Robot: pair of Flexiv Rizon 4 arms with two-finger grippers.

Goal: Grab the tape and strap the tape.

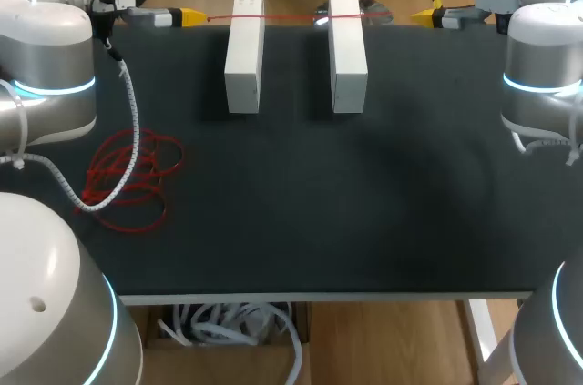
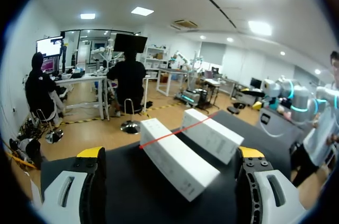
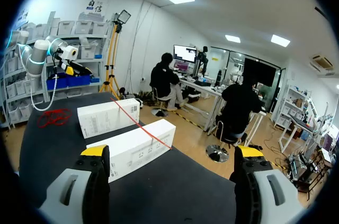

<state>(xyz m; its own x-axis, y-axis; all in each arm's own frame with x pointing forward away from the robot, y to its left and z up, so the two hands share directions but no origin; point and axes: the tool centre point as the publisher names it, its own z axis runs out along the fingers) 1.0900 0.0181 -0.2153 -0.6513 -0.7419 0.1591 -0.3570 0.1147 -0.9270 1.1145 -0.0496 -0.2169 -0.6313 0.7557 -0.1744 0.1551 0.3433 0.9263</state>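
A thin red tape [image 1: 291,15] lies stretched across the far ends of two white boxes, the left one [image 1: 244,48] and the right one [image 1: 347,48]. My left gripper [image 1: 189,16] hangs at the table's far left edge, just left of the tape's end. It is open, with the left box [image 2: 177,163] and the tape [image 2: 177,133] ahead of its wide-apart fingers. My right gripper [image 1: 426,15] is at the far right edge, open and holding nothing. From it I see the tape [image 3: 143,126] crossing the right box [image 3: 132,150] and the left box [image 3: 108,118].
A loose tangle of red tape [image 1: 137,171] lies on the black table [image 1: 364,194] at the left, with my left arm's white coiled cable [image 1: 132,121] hanging over it. The same tangle [image 3: 53,118] shows beyond the boxes in the right wrist view.
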